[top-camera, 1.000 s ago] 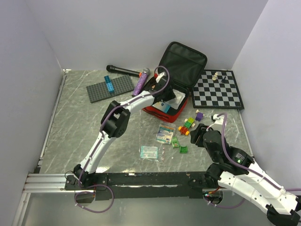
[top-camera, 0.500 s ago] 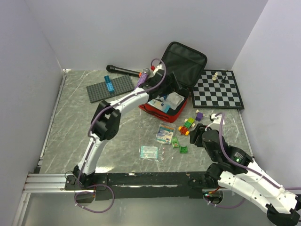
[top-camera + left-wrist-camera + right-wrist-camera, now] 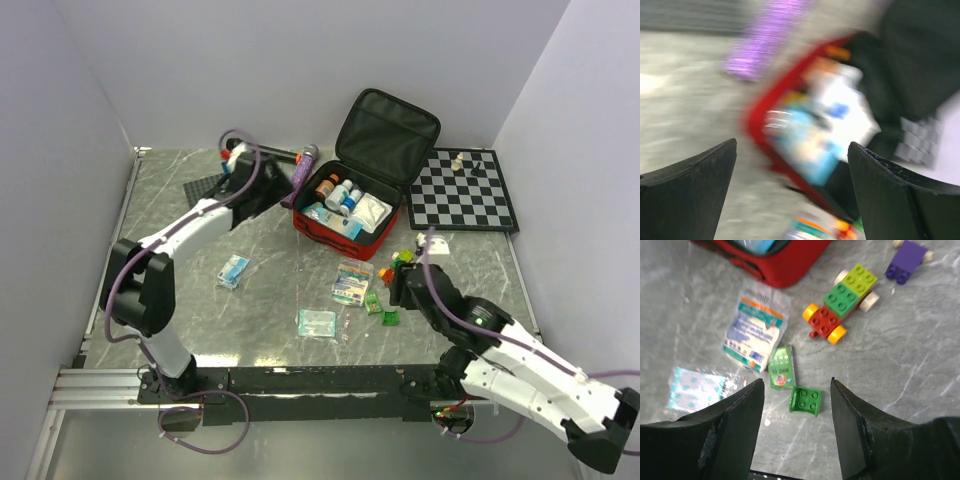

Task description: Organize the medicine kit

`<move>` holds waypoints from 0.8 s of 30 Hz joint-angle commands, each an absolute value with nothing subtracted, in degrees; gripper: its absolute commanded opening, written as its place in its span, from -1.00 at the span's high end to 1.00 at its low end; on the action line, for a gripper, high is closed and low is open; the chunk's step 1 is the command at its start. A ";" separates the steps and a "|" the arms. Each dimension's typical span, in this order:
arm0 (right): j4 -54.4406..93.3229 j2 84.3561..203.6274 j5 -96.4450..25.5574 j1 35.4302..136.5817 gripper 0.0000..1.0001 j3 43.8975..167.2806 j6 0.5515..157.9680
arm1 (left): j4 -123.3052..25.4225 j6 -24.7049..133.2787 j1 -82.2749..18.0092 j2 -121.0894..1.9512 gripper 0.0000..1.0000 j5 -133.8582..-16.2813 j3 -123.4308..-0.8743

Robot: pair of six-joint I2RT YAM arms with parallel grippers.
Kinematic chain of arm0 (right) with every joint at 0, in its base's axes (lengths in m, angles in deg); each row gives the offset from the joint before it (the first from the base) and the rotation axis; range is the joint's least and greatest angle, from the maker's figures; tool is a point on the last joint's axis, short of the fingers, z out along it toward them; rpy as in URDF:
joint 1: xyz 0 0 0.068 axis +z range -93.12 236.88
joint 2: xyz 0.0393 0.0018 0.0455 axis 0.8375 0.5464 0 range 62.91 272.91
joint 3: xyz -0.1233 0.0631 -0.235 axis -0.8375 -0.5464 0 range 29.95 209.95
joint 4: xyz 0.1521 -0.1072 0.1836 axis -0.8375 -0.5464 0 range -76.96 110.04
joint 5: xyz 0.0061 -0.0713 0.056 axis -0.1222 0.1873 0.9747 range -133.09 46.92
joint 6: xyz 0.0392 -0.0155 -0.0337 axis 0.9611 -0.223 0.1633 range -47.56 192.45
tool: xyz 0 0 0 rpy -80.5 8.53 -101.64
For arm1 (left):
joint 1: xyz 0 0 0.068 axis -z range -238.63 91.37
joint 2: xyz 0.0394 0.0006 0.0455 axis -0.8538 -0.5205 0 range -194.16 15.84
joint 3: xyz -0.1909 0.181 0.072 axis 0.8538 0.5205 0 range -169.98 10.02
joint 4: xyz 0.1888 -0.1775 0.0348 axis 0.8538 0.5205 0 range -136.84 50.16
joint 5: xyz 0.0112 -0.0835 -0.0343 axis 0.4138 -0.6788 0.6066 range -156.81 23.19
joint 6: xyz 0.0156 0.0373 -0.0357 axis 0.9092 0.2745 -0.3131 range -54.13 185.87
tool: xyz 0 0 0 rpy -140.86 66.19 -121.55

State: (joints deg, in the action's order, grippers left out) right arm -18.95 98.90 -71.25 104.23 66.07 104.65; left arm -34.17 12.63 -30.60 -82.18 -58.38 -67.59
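While the medicine kit [image 3: 326, 233] lay open at the far middle of the table, its lid propped back and bottles and white packets in its tray, several loose items lay on the near side of it. A printed pouch [image 3: 754, 330] sat just below the red wall, a green sachet [image 3: 781, 368] beside that, and a dotted packet [image 3: 695, 388] further left. The right gripper [image 3: 795, 385] hung directly over the green sachet and a green brick [image 3: 806, 400], so the right arm was plainly the nearer one for these. From its fingers the kit lay ahead and to the left. The sachet's long axis ran straight away from the wrist, so the fingers would probably close across its narrow width. They were partly open, holding and touching nothing. A toy car [image 3: 841, 301] of bricks stood off to the right. The left gripper [image 3: 791, 146] was beside the kit's left edge, wide open and empty; its view was blurred.
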 commanded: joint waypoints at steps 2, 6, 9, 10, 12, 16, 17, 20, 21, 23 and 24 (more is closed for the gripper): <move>-14.07 105.97 -66.56 104.08 -0.28 68.80 101.10 | -38.04 15.59 -34.46 -78.65 -0.93 -63.55 -58.37; -11.52 109.14 -64.62 103.46 -0.29 69.42 101.10 | -37.35 18.22 -34.73 -81.36 -0.93 -64.70 -61.42; -11.16 109.67 -64.44 103.37 -0.29 70.47 101.36 | -35.50 20.51 -34.73 -85.05 -0.93 -65.84 -67.22; -11.43 109.67 -64.62 103.46 -0.29 70.65 101.36 | -34.72 21.12 -34.73 -86.28 -0.93 -66.10 -68.81; -12.21 109.23 -65.23 103.37 -0.30 71.09 101.27 | -34.97 22.18 -34.73 -87.69 -0.93 -66.28 -70.66; -13.54 107.56 -66.64 103.20 -0.31 70.82 101.10 | -38.75 23.06 -34.64 -89.36 -0.93 -70.75 -71.02; -13.80 107.21 -66.90 103.02 -0.31 70.65 101.01 | -38.75 23.24 -34.55 -90.06 -0.93 -71.55 -71.37; -14.94 106.42 -67.87 102.93 -0.31 70.91 100.84 | -35.95 24.46 -33.94 -92.87 -0.93 -71.56 -73.38; -15.29 106.24 -68.22 102.93 -0.31 71.00 100.75 | -34.90 25.17 -33.67 -93.58 -0.93 -70.95 -73.57; -15.82 105.63 -69.18 102.93 -0.31 71.18 100.31 | -35.23 25.78 -33.15 -93.94 -0.93 -70.59 -72.61; -15.82 105.45 -69.28 102.93 -0.31 71.26 99.96 | -35.76 25.96 -33.06 -93.94 -0.93 -70.59 -71.56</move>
